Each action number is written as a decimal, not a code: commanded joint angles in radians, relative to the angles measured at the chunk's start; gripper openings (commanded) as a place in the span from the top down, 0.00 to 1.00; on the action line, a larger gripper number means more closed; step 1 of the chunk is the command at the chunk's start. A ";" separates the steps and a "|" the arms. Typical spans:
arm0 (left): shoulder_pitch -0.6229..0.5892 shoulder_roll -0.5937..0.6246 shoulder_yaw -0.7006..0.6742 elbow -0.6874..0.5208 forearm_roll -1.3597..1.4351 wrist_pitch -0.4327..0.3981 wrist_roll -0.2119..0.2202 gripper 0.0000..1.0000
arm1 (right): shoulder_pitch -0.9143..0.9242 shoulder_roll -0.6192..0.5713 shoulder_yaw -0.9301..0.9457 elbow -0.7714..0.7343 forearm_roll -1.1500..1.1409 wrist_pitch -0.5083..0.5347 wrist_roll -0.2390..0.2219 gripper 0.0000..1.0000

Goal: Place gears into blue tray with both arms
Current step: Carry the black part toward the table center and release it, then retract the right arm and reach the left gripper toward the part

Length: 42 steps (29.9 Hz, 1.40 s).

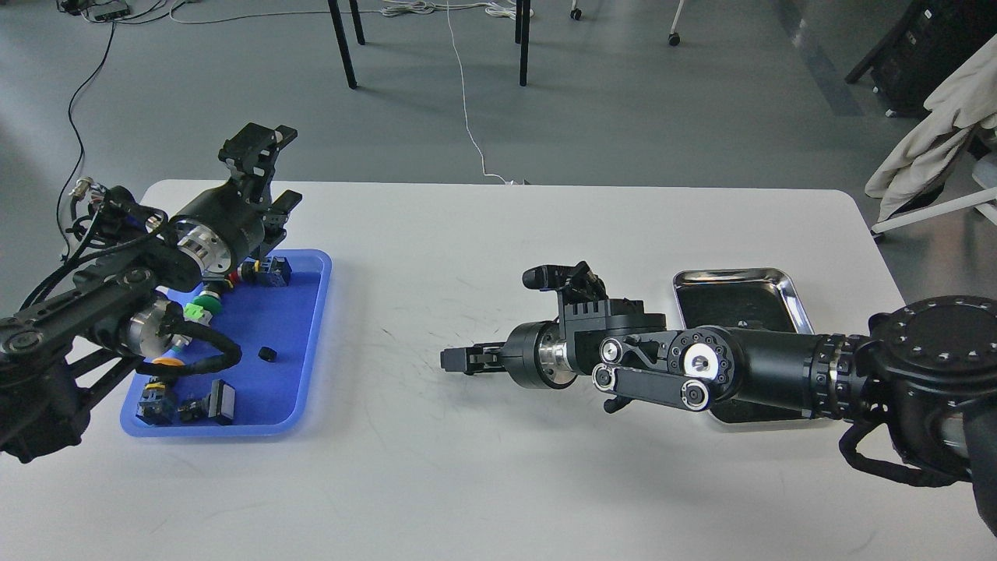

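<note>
Blue tray (308,343): one gear (268,354) among switches (204,305). Left gripper (269,167) above tray, fingers apart, empty. Right gripper (459,359) over tabletop (483,467), finger state unreadable.

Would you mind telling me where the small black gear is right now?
In the head view the gear lies inside the blue tray on the table's left side, right of the button switches and apart from them.

White counter (483,327) with rounded corners (surface faintly scuffed near its middle). Blue tray (308,343) lies flat near the left edge; a shiny steel tray (736,279) lies well apart toward the right, partly hidden by an arm.
</note>
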<state>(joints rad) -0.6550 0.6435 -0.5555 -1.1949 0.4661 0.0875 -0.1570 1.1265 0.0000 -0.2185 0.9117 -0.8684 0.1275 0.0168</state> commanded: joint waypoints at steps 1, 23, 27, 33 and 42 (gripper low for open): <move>0.000 0.004 0.000 0.000 0.002 0.000 0.001 0.02 | 0.015 0.000 0.083 -0.030 0.008 -0.002 0.002 0.06; 0.035 0.257 0.100 -0.294 0.425 -0.134 0.005 0.02 | -0.394 -0.293 1.074 -0.028 0.627 0.058 0.011 0.05; 0.040 0.239 0.161 -0.363 0.685 -0.114 0.002 0.02 | -0.545 -0.334 1.244 -0.030 0.811 0.142 0.012 0.05; 0.097 0.101 0.186 -0.376 1.148 -0.011 -0.004 0.02 | -0.731 -0.347 1.367 -0.066 0.927 0.300 0.008 0.04; 0.104 -0.070 0.239 -0.281 1.716 0.006 -0.006 0.02 | -0.794 -0.345 1.377 -0.093 0.930 0.361 0.011 0.04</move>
<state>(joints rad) -0.5524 0.6161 -0.3266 -1.5089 2.0230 0.0875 -0.1602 0.3398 -0.3459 1.1600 0.8133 0.0610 0.4815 0.0272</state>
